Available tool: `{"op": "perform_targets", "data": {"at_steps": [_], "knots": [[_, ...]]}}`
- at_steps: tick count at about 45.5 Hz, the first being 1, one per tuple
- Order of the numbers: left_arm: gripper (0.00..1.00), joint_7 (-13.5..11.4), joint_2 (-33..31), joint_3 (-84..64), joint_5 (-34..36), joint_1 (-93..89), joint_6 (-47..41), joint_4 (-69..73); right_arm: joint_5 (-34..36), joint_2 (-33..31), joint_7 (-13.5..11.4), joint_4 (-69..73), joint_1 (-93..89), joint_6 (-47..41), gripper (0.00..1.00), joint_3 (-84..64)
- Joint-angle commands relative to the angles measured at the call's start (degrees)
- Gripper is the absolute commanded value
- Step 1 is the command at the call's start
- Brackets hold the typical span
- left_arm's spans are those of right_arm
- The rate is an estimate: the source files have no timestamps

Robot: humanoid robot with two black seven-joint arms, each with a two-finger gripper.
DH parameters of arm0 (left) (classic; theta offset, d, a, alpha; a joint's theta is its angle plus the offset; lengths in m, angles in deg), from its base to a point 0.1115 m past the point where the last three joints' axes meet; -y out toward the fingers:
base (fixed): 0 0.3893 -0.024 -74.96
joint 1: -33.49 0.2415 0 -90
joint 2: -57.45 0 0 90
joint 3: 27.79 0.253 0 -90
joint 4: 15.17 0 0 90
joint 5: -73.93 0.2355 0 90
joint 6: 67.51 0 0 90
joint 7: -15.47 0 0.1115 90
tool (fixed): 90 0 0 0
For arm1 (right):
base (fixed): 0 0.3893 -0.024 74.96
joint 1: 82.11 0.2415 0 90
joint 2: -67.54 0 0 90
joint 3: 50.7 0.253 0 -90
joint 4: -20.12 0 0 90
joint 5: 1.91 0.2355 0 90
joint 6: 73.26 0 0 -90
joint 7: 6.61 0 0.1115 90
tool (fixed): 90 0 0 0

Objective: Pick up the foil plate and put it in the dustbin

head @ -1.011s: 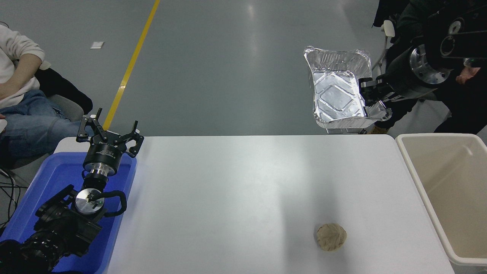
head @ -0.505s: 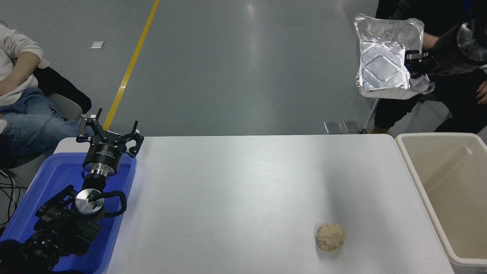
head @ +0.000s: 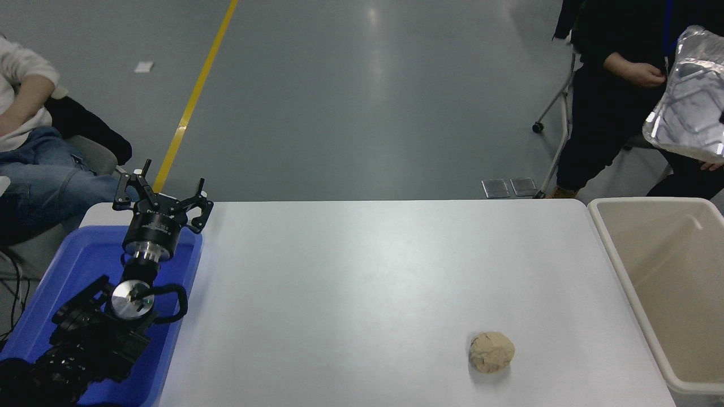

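Note:
The foil plate (head: 689, 99), a shiny silver tray with a crimped rim, hangs tilted in the air at the picture's right edge, partly cut off, above the far end of the dustbin (head: 606, 223). The dustbin is a large cream bin standing against the table's right side, and its inside looks bare. My right arm and gripper lie outside the picture, so what holds the plate is hidden. My left gripper (head: 166, 189) is parked open over the blue tray (head: 68, 265) at the lower left, with nothing between its fingers.
A crumpled tan paper ball (head: 491, 351) lies on the white table (head: 362, 282) near the front right. A person in dark clothes (head: 608, 107) sits behind the dustbin, close to the plate. Another person (head: 34, 152) sits at the far left.
The foil plate has travelled right and slightly up, from over the table's far right corner to the picture's right edge above the dustbin. My right arm has left the view. The left arm is still.

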Motion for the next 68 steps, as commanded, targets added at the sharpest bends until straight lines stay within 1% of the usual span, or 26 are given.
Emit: {"op": "perform_targets", "data": {"at_steps": [1,11,19,23,41,49,50,51,54,55,56,60,63,64,68], "knots": [[0.99,0.0,0.0,0.0,-0.1,0.0,0.0,0.0,4.0,-3.1,-0.9,-6.3,-15.0,8.5,0.00,5.9],[0.99,0.0,0.0,-0.1,0.0,0.0,0.0,0.0,5.9,-2.9,-0.9,-10.9,-27.5,11.4,0.00,12.0],[0.99,0.0,0.0,-0.1,0.0,-0.1,0.0,0.0,5.8,-1.2,-0.9,-13.5,-36.6,12.1,0.00,20.8],[0.99,0.0,0.0,-0.1,0.0,0.0,0.0,0.0,5.8,0.2,-0.9,-14.3,-40.0,13.1,0.00,22.7],[0.99,0.0,0.0,-0.1,0.0,0.0,0.0,0.0,5.9,8.3,-0.9,-19.8,-49.8,14.8,0.00,28.3],[0.99,0.0,0.0,-0.1,0.0,-0.1,0.0,0.0,5.9,9.1,-0.9,-19.9,-50.0,14.9,0.00,29.6],[0.99,0.0,0.0,-0.1,0.0,-0.1,0.0,0.0,5.9,9.1,-0.9,-19.9,-50.0,14.9,0.05,29.8],[0.99,0.0,0.0,-0.1,0.0,0.0,0.0,0.0,5.9,9.0,-0.9,-19.9,-50.0,14.9,0.12,30.0],[0.99,0.0,0.0,-0.1,0.0,0.0,0.0,0.0,5.9,8.9,-0.9,-19.9,-49.8,15.0,0.42,30.5],[0.99,0.0,0.0,-0.1,0.0,-0.1,0.0,0.0,5.9,8.8,-0.9,-19.9,-49.7,15.1,0.51,30.6],[0.99,0.0,0.0,-0.1,0.0,0.0,0.0,0.0,5.9,8.7,-0.9,-19.9,-49.6,15.3,0.57,30.6],[0.99,0.0,0.0,-0.1,0.0,0.0,0.0,0.0,5.9,8.5,-0.9,-19.8,-49.4,15.8,0.72,30.6],[0.99,0.0,0.0,-0.1,0.0,0.0,0.0,0.0,5.9,8.5,-0.9,-19.9,-49.3,16.5,0.92,30.6],[0.99,0.0,0.0,0.0,0.0,0.0,0.0,0.0,5.9,8.5,-0.8,-19.8,-49.3,16.7,0.97,30.6],[0.99,0.0,0.0,-0.1,0.0,0.0,0.0,0.0,5.5,8.5,-0.8,-19.8,-49.2,17.4,0.99,30.5]]}}
